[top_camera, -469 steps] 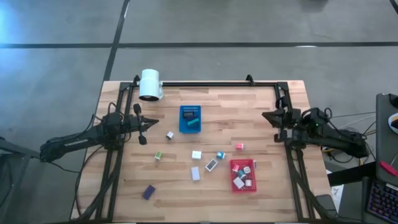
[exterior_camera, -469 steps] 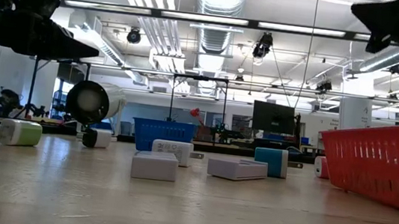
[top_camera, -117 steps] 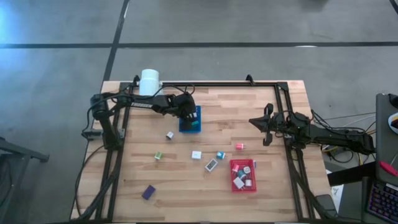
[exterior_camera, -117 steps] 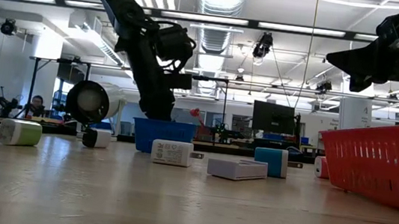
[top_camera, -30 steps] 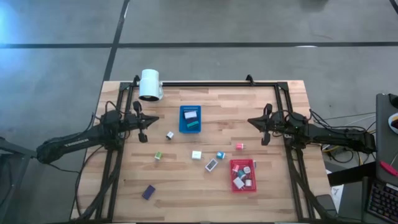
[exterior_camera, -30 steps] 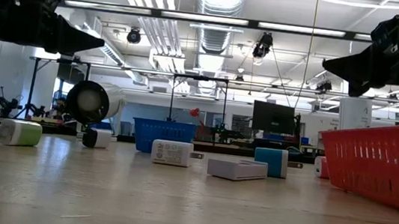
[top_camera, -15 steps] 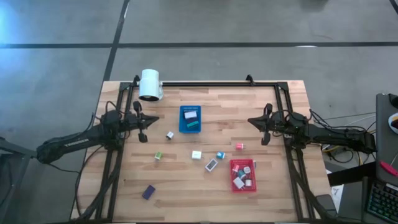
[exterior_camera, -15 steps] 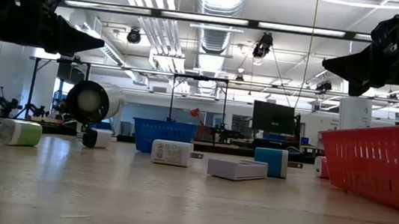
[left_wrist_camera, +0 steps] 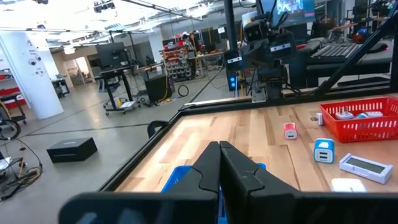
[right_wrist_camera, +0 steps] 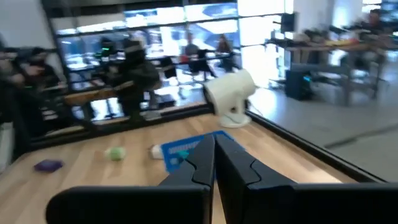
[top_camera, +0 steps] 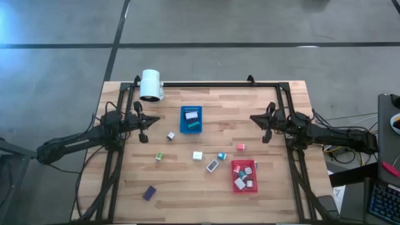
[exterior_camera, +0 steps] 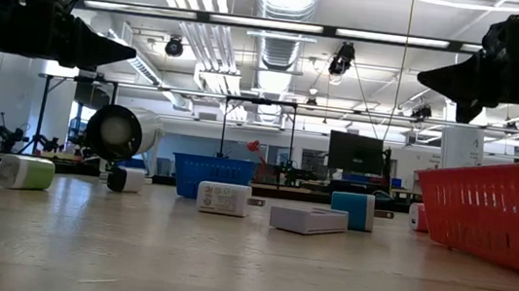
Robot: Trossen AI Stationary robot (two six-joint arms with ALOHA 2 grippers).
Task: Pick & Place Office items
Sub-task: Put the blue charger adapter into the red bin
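Change since a moment ago is slight: your right gripper (top_camera: 267,130) is sitting a touch farther toward twelve o'clock than half a second back, hanging above bare wood at about three o'clock, fingers pressed together on nothing. Your left gripper (top_camera: 143,129) is parked at nine o'clock, likewise pinched closed and empty; four seconds ago it was reaching over the blue tray (top_camera: 191,119), and now it is back at its side. The white flat piece lying near six o'clock of the table centre at the start is no longer there, and the blue tray is showing pieces inside, so you are probably between picks with one more item sorted.

Office items still loose on the table (top_camera: 206,187):
- white block (top_camera: 170,135), just off the blue tray toward seven o'clock
- green block (top_camera: 159,157), toward eight o'clock from centre
- white cube (top_camera: 197,155), teal block (top_camera: 221,155) and flat grey piece (top_camera: 212,165), clustering near centre
- pink-red block (top_camera: 240,147), just at twelve o'clock of the red tray (top_camera: 244,176)
- purple piece (top_camera: 149,193), far out toward seven o'clock

The red tray is already holding several pieces.

Butcher-block wood is lying inside a black frame, with a white desk fan (top_camera: 150,85) at eleven o'clock. Beyond it, an open workshop with benches, monitors and ceiling ducts is showing
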